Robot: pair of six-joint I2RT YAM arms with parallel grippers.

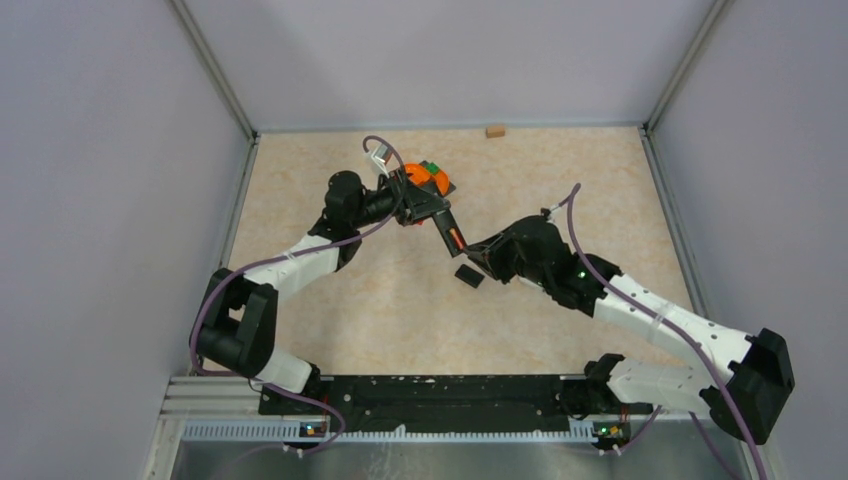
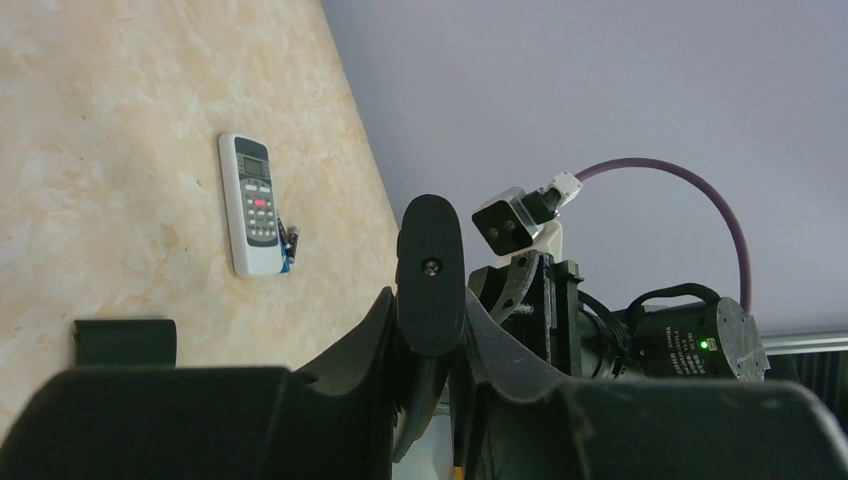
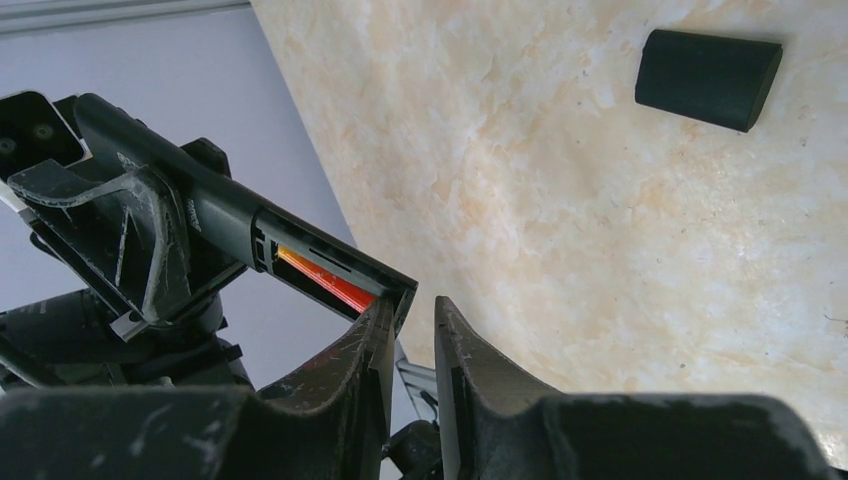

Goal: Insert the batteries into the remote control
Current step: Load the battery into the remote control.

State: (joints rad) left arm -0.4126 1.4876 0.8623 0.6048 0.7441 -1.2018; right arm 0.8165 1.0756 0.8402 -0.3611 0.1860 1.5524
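My left gripper [image 1: 424,206] is shut on a black remote [image 1: 447,228] and holds it tilted above the table. In the left wrist view the remote's end [image 2: 431,270] stands between the fingers. An orange-red battery [image 3: 326,279] lies in its open compartment and also shows in the top view [image 1: 458,239]. My right gripper [image 3: 412,303] is slightly open and empty, its left fingertip at the compartment's end; in the top view it [image 1: 474,249] is just right of the remote. A few tiny batteries [image 2: 288,242] lie beside a white remote [image 2: 251,204].
The black battery cover [image 1: 468,275] lies on the table below the grippers; it also shows in the right wrist view [image 3: 708,78] and the left wrist view [image 2: 125,341]. An orange and green toy [image 1: 431,177] sits behind the left gripper. A small wooden block [image 1: 494,130] lies at the back wall.
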